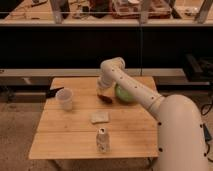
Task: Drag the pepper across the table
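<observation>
Pepper (105, 98): found at frame centre on the worktop (75, 135), just left of the green bowl (124, 94).
End effector (101, 92): held at the pepper; open or closed cannot be told.
Handling: judged light, firm and smooth, so likely to roll; best taken mid-body.

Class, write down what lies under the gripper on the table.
Under the gripper, low over the table's far middle, lies the dark red pepper, beside the green bowl. Whether they touch cannot be seen.
</observation>
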Robot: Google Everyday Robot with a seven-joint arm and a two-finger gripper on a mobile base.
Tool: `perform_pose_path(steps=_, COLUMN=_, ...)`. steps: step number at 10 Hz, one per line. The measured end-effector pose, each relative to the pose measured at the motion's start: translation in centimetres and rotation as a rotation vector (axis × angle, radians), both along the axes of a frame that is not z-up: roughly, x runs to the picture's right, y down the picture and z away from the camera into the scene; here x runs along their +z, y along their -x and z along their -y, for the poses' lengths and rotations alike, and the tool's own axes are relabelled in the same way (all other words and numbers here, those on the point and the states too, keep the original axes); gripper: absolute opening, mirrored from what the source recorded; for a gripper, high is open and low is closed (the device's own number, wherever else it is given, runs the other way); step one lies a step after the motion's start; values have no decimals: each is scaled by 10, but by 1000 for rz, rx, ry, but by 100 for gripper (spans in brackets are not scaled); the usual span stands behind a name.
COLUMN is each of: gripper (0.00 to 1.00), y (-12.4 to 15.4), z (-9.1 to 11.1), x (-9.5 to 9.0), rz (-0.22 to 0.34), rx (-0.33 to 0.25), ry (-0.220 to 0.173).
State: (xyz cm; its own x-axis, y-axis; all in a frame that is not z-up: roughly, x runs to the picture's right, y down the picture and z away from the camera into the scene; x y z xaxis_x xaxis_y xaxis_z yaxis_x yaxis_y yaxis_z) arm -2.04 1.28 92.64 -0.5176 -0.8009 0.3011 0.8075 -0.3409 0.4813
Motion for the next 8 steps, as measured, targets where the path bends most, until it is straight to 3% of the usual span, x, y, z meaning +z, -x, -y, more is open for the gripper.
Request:
perform_pose_path(steps=5, gripper=79, y=-7, z=-3, x=6, rz=-4, rx=3, ry=-5)
perform_pose_path(steps=8, gripper=80, y=-8, z=-5, x=15, rz=-17, rx=-13, ry=-21)
